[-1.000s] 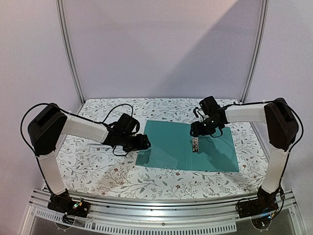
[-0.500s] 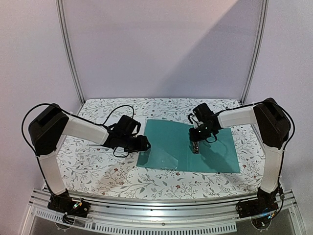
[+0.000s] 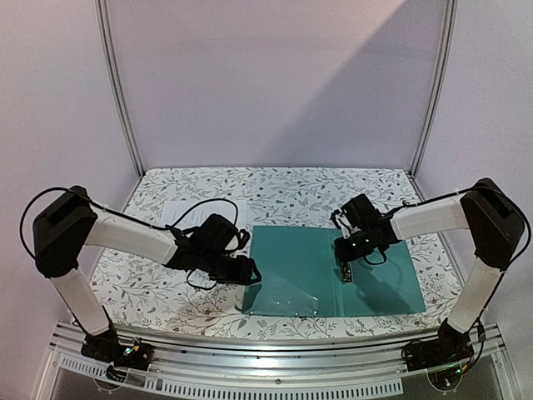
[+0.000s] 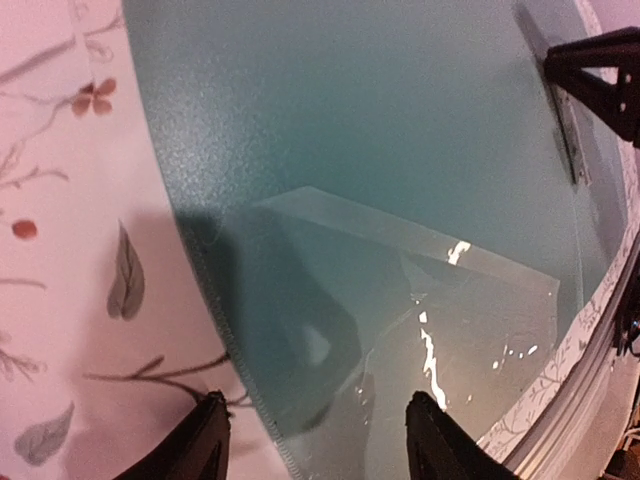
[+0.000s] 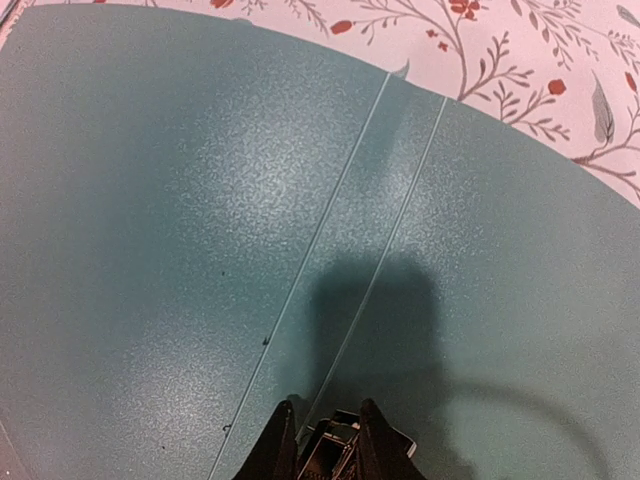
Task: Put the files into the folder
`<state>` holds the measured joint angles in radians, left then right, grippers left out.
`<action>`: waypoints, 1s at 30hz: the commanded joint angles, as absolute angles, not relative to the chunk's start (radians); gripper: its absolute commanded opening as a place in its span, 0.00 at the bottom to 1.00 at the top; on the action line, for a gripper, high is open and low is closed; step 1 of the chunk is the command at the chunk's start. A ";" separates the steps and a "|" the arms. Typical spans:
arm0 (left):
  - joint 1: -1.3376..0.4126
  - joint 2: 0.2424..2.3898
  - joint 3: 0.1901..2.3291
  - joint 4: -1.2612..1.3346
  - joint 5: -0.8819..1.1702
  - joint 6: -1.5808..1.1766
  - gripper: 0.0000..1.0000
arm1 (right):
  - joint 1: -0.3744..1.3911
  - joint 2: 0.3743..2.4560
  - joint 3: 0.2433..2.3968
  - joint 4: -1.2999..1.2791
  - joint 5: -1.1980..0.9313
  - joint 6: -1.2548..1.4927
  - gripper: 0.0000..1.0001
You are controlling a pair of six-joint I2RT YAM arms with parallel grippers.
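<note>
**Folder open flat; R gripper on clip, L gripper straddling its edge**

The teal folder [image 3: 291, 262] is lying open and flat on the floral tablecloth [image 3: 166, 292], near the front-centre of the table, inner side facing up. Its silver metal clip [image 3: 346, 273] is running along the spine, between the two covers.

The right gripper [image 3: 346, 255] is reaching in from the R side and sitting right at the spine. In the right wrist view its two fingers are standing close together w/ the metal clip [image 5: 335, 455] pinched between them, so the right gripper [image 5: 322, 445] is clamping the clip. The rest of that view is filled by the folder's [image 5: 150, 200] teal surface and spine creases, w/ the floral tablecloth along the top and upper right.

The left gripper [image 3: 248, 271] is hanging at the folder's L edge. In the left wrist view its fingers are standing well apart, holding nothing: one is over the tablecloth, the other over the cover, w/ the folder's [image 4: 350, 120] edge passing between them under the left gripper [image 4: 315, 445]. A clear pocket [image 4: 400, 300] on the inner L cover is catching glare.

A white sheet, prob. the files [image 3: 173, 212], is lying on the cloth behind the left arm [image 3: 125, 233], apart from the folder and partly hidden; print is too small to read.
</note>
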<state>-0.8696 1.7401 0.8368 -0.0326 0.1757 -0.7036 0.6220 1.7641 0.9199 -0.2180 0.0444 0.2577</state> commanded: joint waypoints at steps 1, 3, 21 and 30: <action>-0.891 1.665 0.816 -0.181 0.181 -0.666 0.63 | 0.642 1.751 0.871 -0.362 0.012 0.288 0.20; -0.888 1.629 0.832 -0.229 0.137 -0.644 0.66 | 0.648 1.746 0.876 -0.367 0.012 0.291 0.21; -0.314 1.411 0.822 -0.254 -0.133 -0.685 0.85 | 0.678 1.658 0.995 -0.375 0.029 0.294 0.51; -0.120 1.561 0.856 -0.124 -0.044 -0.715 0.80 | 0.679 1.663 1.021 -0.222 -0.077 0.270 0.71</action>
